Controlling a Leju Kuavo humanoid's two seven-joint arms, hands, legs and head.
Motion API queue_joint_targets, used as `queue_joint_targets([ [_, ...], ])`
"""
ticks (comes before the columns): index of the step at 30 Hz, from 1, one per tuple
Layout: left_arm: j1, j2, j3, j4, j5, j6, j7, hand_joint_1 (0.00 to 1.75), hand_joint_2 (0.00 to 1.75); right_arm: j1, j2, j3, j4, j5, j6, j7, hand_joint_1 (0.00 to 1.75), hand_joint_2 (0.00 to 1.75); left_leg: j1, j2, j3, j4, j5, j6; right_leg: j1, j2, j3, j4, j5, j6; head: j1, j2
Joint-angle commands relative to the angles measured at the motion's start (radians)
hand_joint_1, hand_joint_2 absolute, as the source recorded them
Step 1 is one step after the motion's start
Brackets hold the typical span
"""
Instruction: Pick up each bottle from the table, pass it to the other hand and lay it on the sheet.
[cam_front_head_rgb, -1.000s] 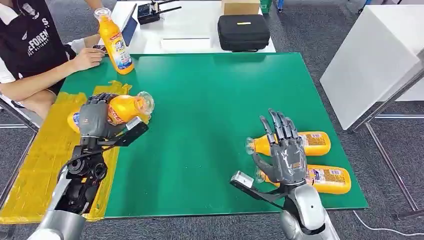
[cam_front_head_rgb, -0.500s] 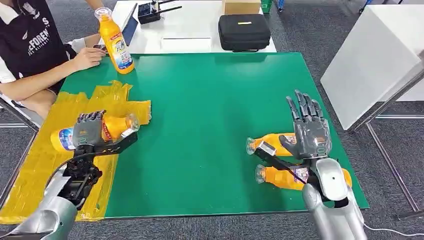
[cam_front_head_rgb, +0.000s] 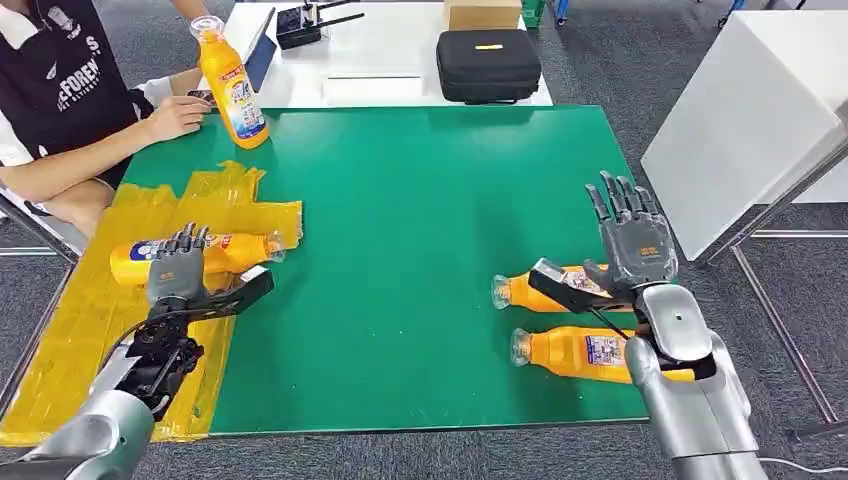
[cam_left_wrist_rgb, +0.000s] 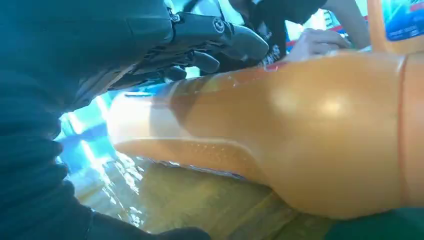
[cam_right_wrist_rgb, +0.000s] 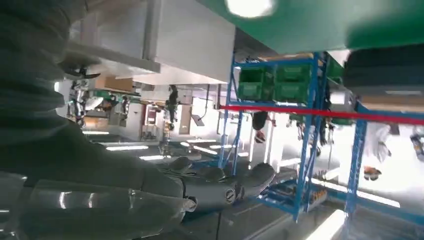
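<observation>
Overhead: left hand (cam_front_head_rgb: 176, 268) releases orange plastic bottle (cam_front_head_rgb: 225, 254) lying on crinkled yellow sheet (cam_front_head_rgb: 90, 330); left wrist view shows fingers (cam_left_wrist_rgb: 220, 42) over its body. Right hand (cam_front_head_rgb: 632, 240) released, fingers spread above two orange bottles (cam_front_head_rgb: 575, 352) on green bench (cam_front_head_rgb: 420, 200).

Looks like a lab or workshop: blue storage racks (cam_right_wrist_rgb: 310, 135) holding green bins (cam_right_wrist_rgb: 275, 82) (upside down in the wrist view), grey carpet (cam_front_head_rgb: 640, 70), white worktables (cam_front_head_rgb: 390, 60).

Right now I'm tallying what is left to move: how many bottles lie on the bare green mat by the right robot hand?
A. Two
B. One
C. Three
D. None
A: two bottles lie side by side on the green mat by the right robot hand.
</observation>
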Motion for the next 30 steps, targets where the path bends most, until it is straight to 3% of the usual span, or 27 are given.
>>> queue_joint_targets([
  [1,-0.022,-0.083,0.161,0.059,0.216,-0.084,-0.22,0.0,1.75,-0.166,-0.128,0.081,0.311,-0.064,0.145,-0.06,0.0,1.75,0.0,-0.001,0.006,-0.001,-0.001,-0.001,0.0,-0.003,0.006,-0.001,-0.001,-0.001,0.0,0.0],
  [8,-0.031,-0.107,0.168,0.025,0.316,-0.099,-0.302,0.0,1.75,-0.183,-0.196,0.11,0.372,-0.151,0.249,-0.114,0.0,1.75,-0.001,-0.013,0.004,0.0,0.002,0.003,-0.001,-0.014,0.009,-0.001,-0.002,0.0,0.0,0.0],
  [19,-0.033,-0.112,0.163,0.014,0.332,-0.105,-0.308,0.0,1.75,-0.183,-0.211,0.114,0.387,-0.162,0.253,-0.118,0.0,1.75,-0.002,-0.009,0.008,0.0,-0.001,0.001,-0.001,-0.011,0.012,0.0,-0.003,-0.001,0.0,0.0],
  [22,-0.025,-0.125,0.16,-0.03,0.414,-0.121,-0.37,0.0,1.75,-0.186,-0.222,0.127,0.414,-0.185,0.262,-0.111,0.0,1.75,-0.002,-0.011,0.006,0.0,0.0,0.002,-0.001,-0.013,0.01,0.0,-0.002,0.0,0.0,0.0],
  [30,-0.01,-0.141,0.054,-0.127,0.533,-0.148,-0.361,0.0,1.75,-0.091,-0.258,0.105,0.387,-0.288,0.341,-0.135,0.0,1.75,-0.001,-0.014,0.005,0.001,0.0,0.002,0.0,-0.016,0.01,-0.001,-0.004,0.0,0.0,0.0],
])
